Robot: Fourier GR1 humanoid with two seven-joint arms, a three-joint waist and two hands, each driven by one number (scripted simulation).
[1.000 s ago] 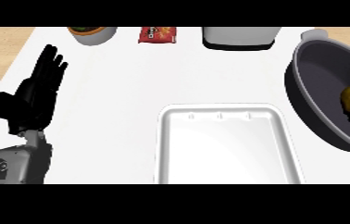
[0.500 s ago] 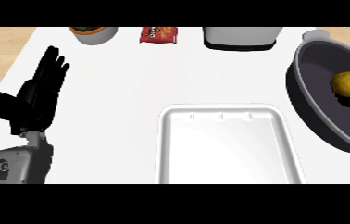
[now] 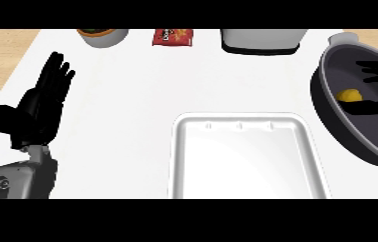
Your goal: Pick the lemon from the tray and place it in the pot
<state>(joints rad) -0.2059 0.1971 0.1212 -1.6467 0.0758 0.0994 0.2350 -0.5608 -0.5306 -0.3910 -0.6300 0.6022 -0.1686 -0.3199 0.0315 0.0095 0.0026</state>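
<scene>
The yellow lemon (image 3: 349,94) lies inside the dark grey pot (image 3: 325,98) at the right edge of the head view. Only the black fingers of my right hand (image 3: 367,67) show, coming in over the pot from the right. They are spread just above the lemon and apart from it. A dark patch sits right under the lemon; whether it is my thumb or a shadow is unclear. The white tray (image 3: 310,136) in the lower middle holds nothing. My left hand (image 3: 40,106) rests open at the left edge, fingers up.
Along the back stand a grey bowl (image 3: 103,36), a red packet (image 3: 173,36) and a white-and-black container (image 3: 263,40). The wooden floor shows beyond the counter's left corner.
The lemon has moved left and lower inside the pot and shows more fully. My right hand's fingers now show above it. The left hand has not moved.
</scene>
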